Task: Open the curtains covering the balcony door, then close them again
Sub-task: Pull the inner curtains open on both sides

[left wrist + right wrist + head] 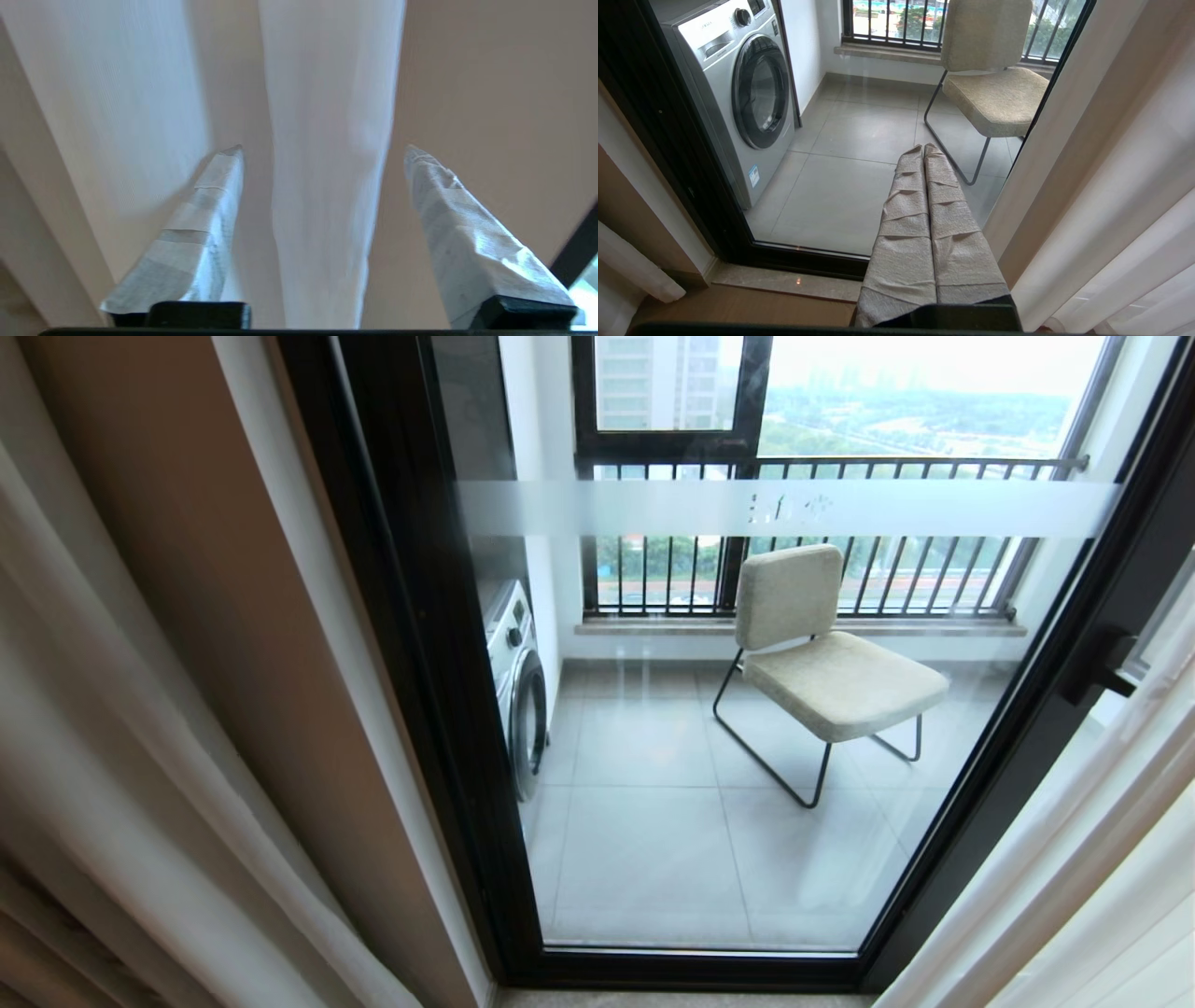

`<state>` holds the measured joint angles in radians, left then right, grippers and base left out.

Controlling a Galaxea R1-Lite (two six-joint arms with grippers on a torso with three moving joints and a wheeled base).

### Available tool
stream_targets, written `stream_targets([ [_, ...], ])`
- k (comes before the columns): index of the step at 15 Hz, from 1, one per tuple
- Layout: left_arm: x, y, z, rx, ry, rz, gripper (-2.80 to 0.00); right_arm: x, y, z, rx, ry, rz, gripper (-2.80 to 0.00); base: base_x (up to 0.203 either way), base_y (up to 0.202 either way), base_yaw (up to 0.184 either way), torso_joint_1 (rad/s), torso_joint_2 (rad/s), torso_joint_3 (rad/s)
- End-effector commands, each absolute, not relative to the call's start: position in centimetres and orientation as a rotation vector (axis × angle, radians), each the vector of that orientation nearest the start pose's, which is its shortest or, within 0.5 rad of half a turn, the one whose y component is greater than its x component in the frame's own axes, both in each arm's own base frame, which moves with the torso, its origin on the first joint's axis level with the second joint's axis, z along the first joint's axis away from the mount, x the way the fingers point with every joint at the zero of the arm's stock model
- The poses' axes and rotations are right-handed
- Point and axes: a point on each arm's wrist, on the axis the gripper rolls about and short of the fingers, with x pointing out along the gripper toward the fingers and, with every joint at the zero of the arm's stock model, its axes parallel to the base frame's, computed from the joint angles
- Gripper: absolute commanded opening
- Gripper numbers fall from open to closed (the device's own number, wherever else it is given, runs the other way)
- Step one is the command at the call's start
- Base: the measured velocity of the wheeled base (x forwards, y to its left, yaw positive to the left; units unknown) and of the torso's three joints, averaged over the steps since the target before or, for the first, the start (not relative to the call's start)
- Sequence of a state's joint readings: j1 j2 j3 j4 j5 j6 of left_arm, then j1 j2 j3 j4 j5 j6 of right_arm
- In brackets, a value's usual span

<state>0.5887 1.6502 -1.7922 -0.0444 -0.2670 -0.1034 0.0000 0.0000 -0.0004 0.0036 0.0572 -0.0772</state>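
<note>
The curtains are drawn aside, and the balcony door [411, 663] with its frosted band [784, 509] and dark handle [1102, 663] stands uncovered between them. White sheers [112, 756] hang at the left with darker thick pleats [37, 943] behind them, and more sheers [1074, 896] hang at the right. Neither arm is in the head view. My left gripper [324, 148] is open, and a fold of white sheer [327, 93] hangs loose between its taped fingers [210, 200]. My right gripper [923, 146] is shut and empty, pointing at the glass beside the right curtain [1111, 163].
Behind the glass stand a silver washing machine [518, 681] at the left and a beige chair [822, 663] on grey tiles. A barred window [794, 569] closes the balcony's far side. A stone sill [784, 280] runs under the door frame.
</note>
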Motion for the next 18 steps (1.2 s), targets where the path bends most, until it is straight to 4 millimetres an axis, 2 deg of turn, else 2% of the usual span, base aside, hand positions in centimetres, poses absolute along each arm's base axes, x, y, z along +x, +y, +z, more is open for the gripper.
stream_targets([
  [1, 21.2, 13.5, 41.7, -0.026, -0.185, 0.311, 0.0, -2.3, 0.1, 7.5, -0.077, 0.0, 0.058, -2.8, 0.0, 0.0, 0.0, 0.0, 0.0, 0.0],
  [6, 15.8, 9.9, 39.7, -0.043, -0.151, 0.327, 0.0, -2.3, 0.1, 7.5, -0.078, 0.0, 0.058, -2.8, 0.0, 0.0, 0.0, 0.0, 0.0, 0.0],
  [8, 14.9, 9.3, 39.0, -0.048, -0.141, 0.333, 0.0, -2.3, 0.1, 7.5, -0.078, 0.0, 0.058, -2.8, 0.0, 0.0, 0.0, 0.0, 0.0, 0.0],
  [14, 14.0, 8.8, 38.0, -0.057, -0.121, 0.339, 0.0, -2.3, 0.1, 7.5, -0.077, 0.001, 0.058, -2.8, 0.0, 0.0, 0.0, 0.0, 0.0, 0.0],
  [15, 13.8, 8.8, 37.8, -0.058, -0.118, 0.34, -2.8, -2.3, 0.1, 7.5, -0.077, 0.001, 0.058, -2.8, 0.0, 0.0, 0.0, 0.0, 0.0, 0.0],
  [18, 13.5, 8.4, 37.2, -0.063, -0.108, 0.336, -2.8, -2.3, 0.1, 7.5, -0.078, 0.002, 0.058, -2.8, 0.0, 0.0, 0.0, 0.0, 0.0, 0.0],
])
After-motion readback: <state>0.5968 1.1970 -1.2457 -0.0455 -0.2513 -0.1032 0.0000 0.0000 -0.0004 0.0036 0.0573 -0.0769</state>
